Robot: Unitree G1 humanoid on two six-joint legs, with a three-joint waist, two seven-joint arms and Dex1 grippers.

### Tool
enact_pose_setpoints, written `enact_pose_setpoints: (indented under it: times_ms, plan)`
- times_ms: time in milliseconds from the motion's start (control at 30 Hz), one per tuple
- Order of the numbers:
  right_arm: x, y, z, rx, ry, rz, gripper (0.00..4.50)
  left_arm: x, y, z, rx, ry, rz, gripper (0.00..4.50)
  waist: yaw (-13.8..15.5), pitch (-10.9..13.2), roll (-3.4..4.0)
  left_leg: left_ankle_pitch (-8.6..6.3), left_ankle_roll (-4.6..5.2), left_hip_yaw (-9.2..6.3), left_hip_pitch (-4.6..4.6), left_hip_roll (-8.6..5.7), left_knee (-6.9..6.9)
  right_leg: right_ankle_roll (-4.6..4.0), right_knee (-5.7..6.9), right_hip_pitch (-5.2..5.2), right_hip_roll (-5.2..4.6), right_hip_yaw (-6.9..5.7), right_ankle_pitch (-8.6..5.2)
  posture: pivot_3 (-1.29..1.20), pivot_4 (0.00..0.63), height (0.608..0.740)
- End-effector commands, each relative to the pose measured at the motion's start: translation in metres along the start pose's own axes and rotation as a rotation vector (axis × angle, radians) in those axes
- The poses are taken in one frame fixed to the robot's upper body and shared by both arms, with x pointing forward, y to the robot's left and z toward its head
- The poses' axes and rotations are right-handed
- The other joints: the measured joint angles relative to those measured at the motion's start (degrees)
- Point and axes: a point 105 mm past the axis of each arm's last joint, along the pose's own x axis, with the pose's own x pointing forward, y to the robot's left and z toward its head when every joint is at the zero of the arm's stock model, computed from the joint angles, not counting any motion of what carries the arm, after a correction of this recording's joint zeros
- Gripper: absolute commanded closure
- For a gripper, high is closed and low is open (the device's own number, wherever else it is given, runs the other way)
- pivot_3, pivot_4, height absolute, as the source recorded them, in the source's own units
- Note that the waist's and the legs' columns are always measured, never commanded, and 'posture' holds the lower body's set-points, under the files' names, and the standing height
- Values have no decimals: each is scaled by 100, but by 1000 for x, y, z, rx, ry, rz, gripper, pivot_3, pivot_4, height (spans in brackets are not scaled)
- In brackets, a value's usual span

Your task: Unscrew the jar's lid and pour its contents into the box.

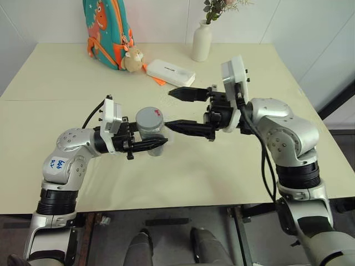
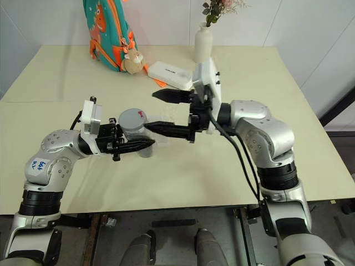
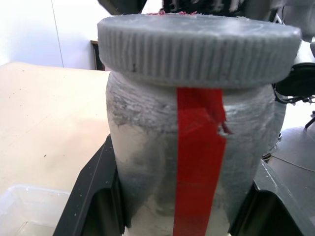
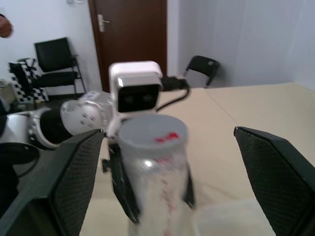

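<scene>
The left gripper is closest to the camera, out over the near part of the table, and it's clamped tight on the jar, one finger on each side of the body. The jar is upright and lifted clear of the tabletop. The lid is on top of it, grey with ribbed edges, and there's a bit of red on top of it. The left wrist view shows it really well: a strip of red tape runs down the jar wall from just under the lid, and the wall looks scuffed and cloudy, so I can't make out the contents.

The right gripper comes in from the other side, pointing across at the jar with its fingers spread wide. One finger sits higher and further back, the other reaches right up beside the jar. From the right wrist view the jar sits between the two fingers, with gaps either side, so nothing is gripped there.

The box is on the table just beside and below the jar; a clear corner of it peeks into the left wrist view.

Far end of the table: a white case, a white vase with flowers, and a colourful backpack with a little plush next to it.
</scene>
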Motion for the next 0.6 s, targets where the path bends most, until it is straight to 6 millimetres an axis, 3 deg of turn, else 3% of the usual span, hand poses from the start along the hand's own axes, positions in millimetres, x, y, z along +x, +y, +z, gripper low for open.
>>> enact_pose_setpoints:
  times_ms: [33,200,400,600]
  plan:
    - [19,6,5,-43,-14,9,40,5,-7,6,37,-7,-38,2522,6,0,0,0,0,0,0,0,2,0,1,0,0,0,0,0,150,740]
    - [35,-3,-2,-103,29,-27,40,9,-7,5,32,-7,-48,2522,17,0,0,0,0,0,0,0,6,-2,7,-2,0,0,-1,0,150,740]
    - [40,-12,-3,-136,42,-57,40,10,-8,5,28,-10,-49,2522,16,0,0,-1,-2,0,-1,0,4,-3,6,-2,0,-1,-2,0,150,740]
    - [17,-30,-1,-160,79,-116,40,11,-7,5,29,-16,-48,2522,26,0,0,-1,-2,0,-1,0,5,-3,7,-3,0,-1,-2,0,150,740]
